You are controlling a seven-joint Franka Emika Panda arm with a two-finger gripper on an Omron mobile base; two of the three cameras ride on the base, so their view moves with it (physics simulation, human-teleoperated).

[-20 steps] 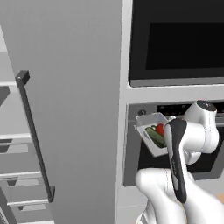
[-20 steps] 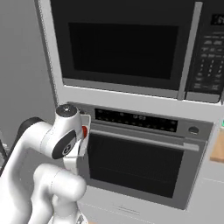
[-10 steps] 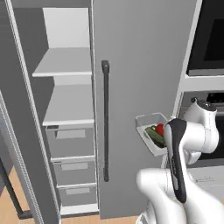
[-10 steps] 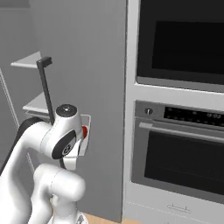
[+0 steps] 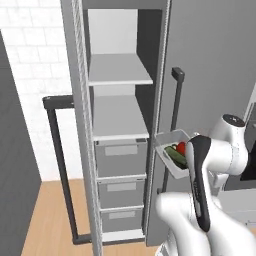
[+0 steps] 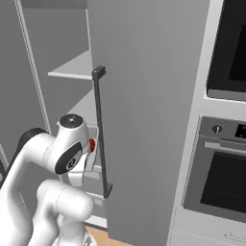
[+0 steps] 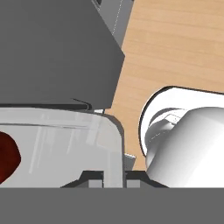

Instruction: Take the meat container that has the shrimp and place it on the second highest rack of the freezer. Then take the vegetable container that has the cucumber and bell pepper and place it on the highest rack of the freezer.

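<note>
The freezer (image 5: 120,125) stands open ahead, its highest rack (image 5: 119,70) and second highest rack (image 5: 120,119) both bare as far as the left base view shows, with drawers (image 5: 121,158) stacked beneath. The vegetable container (image 5: 174,152), a pale bin, rides out at the end of the arm just beside the freezer's front edge, about level with the top drawer and well below the highest rack. In it sit the cucumber (image 5: 175,155), dark green and long, and the bell pepper (image 5: 181,147), red and round, snug against each other. From the hand view the end effector (image 7: 114,175) is clamped on the container's thin clear rim, one finger on each side of the wall, with the bell pepper a dark red blur at the left edge. The long bar handle (image 6: 100,132) of the neighbouring door stands close by in the right base view. Now, handling: the bin looks light and stiff, but a pinch on one rim makes it want to tip, and that smooth wall could slip. The vegetables are loose and could roll if it tilts. Best kept level on the lift, I'd say, then slid flat onto the top board.
</note>
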